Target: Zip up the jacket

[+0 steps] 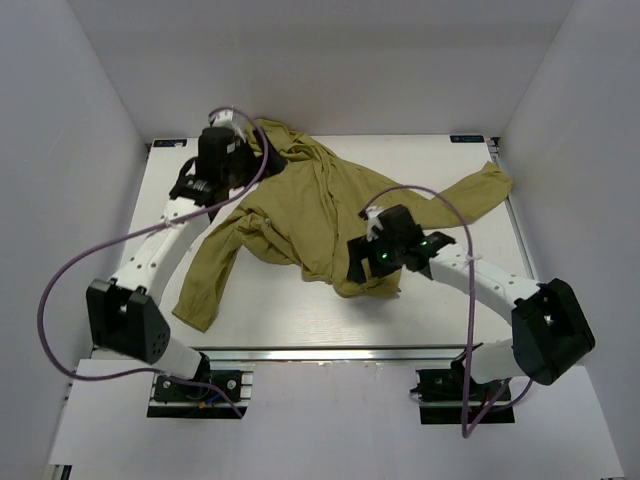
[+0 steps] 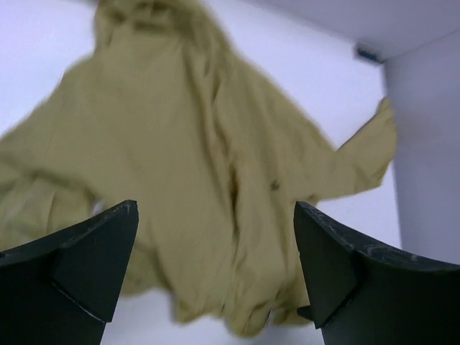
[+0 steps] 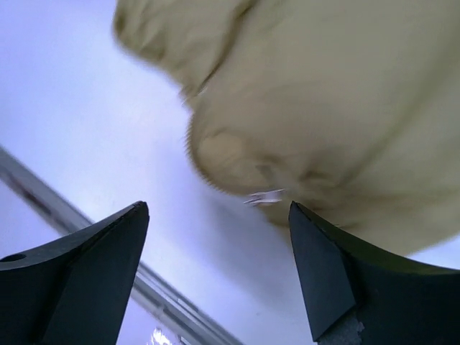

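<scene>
An olive-yellow hooded jacket (image 1: 310, 215) is shown crumpled across the middle of the white counter (image 1: 300, 320), with one sleeve thrown toward 2 o'clock and the other toward 7 o'clock. The left end effector (image 2: 214, 215) is held wide and empty above the hood at 10 o'clock. The right end effector (image 3: 219, 208), equally wide and empty, is poised over the bunched hem at 5 o'clock, where a small silvery piece (image 3: 264, 196), possibly the zipper pull, is glimpsed. Locating the zipper is judged the step in hand; next, the hem must be steadied and that piece pinched.
</scene>
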`<control>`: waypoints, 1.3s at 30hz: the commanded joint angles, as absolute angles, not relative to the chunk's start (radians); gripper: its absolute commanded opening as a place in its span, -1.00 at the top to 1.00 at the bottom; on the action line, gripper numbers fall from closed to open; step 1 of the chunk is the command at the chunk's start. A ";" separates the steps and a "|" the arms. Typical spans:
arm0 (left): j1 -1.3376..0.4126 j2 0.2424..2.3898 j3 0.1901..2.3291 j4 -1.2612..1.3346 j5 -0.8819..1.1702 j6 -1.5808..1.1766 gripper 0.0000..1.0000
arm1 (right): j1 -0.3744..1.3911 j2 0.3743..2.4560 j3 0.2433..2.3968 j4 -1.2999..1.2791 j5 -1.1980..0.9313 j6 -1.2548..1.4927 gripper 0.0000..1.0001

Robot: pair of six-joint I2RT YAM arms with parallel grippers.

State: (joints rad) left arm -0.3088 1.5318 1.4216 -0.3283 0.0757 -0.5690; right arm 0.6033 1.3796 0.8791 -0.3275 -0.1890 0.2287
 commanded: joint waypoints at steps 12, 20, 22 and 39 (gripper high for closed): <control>-0.305 1.296 0.956 -0.632 0.071 -0.667 -0.96 | 0.813 1.565 0.890 -0.281 -0.046 0.153 -0.52; -0.307 1.279 0.963 -0.661 0.025 -0.667 -0.96 | 0.896 1.608 0.896 -0.273 0.109 0.166 0.59; -0.307 1.272 0.968 -0.664 0.014 -0.664 -0.96 | 0.914 1.592 0.906 -0.279 0.184 0.189 0.96; -0.305 1.256 0.969 -0.698 -0.043 -0.655 -0.96 | 0.931 1.497 0.983 -0.380 -0.049 0.037 0.27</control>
